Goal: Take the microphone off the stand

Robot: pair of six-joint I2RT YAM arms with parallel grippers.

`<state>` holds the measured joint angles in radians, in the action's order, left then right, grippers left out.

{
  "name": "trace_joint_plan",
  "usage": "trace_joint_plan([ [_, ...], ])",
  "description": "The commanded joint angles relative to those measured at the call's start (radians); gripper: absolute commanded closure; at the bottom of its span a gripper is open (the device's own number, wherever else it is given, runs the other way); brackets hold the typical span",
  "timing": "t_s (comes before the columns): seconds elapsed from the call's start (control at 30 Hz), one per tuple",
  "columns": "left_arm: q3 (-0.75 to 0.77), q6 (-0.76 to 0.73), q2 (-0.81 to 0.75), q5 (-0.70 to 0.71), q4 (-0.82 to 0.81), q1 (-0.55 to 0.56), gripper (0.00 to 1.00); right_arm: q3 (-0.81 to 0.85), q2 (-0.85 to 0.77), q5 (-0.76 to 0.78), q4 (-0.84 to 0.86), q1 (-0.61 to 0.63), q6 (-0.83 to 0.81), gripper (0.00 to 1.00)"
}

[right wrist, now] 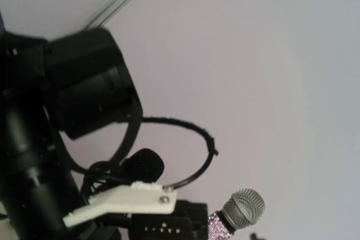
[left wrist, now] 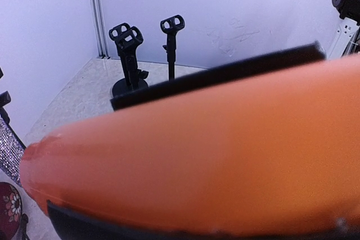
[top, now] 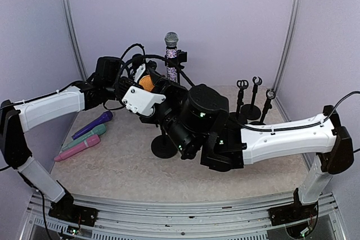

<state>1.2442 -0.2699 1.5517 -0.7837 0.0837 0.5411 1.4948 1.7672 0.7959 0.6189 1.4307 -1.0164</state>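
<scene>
My left fingers [left wrist: 225, 74] clamp the orange mic [left wrist: 214, 155] above the stand [top: 164, 147]; the right fingers' state I cannot tell. If the stand hangs on, pulling could topple it

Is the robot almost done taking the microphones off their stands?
Partly. Three microphones already lie on the table, and three stands at the back right are empty. Right now the jaws of the left gripper are shut on the orange microphone; I can't tell whether it is free of its stand yet. The sparkly microphone still sits upright in its stand, so that one is left.
</scene>
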Motion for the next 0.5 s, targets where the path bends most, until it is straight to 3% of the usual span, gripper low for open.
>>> trace_joint_plan([
  [0.0, -0.008, 0.038, 0.085, 0.250, 0.057, -0.042, 0.99, 0.055, -0.147, -0.174, 0.264, 0.139, -0.014, 1.00],
  [0.23, 0.008, 0.029, 0.091, 0.222, 0.071, -0.030, 0.98, 0.090, -0.141, -0.174, 0.228, 0.162, -0.027, 1.00],
  [0.33, 0.025, 0.005, 0.090, 0.172, 0.106, -0.023, 0.86, 0.099, -0.137, -0.165, 0.218, 0.165, -0.029, 1.00],
  [0.37, 0.034, -0.004, 0.088, 0.153, 0.125, -0.020, 0.73, 0.102, -0.137, -0.161, 0.216, 0.165, -0.025, 1.00],
  [0.43, 0.049, -0.023, 0.075, 0.131, 0.172, -0.020, 0.25, 0.106, -0.140, -0.145, 0.203, 0.166, -0.012, 1.00],
  [0.47, 0.052, -0.037, 0.057, 0.132, 0.195, -0.021, 0.07, 0.108, -0.140, -0.132, 0.197, 0.164, -0.004, 1.00],
])
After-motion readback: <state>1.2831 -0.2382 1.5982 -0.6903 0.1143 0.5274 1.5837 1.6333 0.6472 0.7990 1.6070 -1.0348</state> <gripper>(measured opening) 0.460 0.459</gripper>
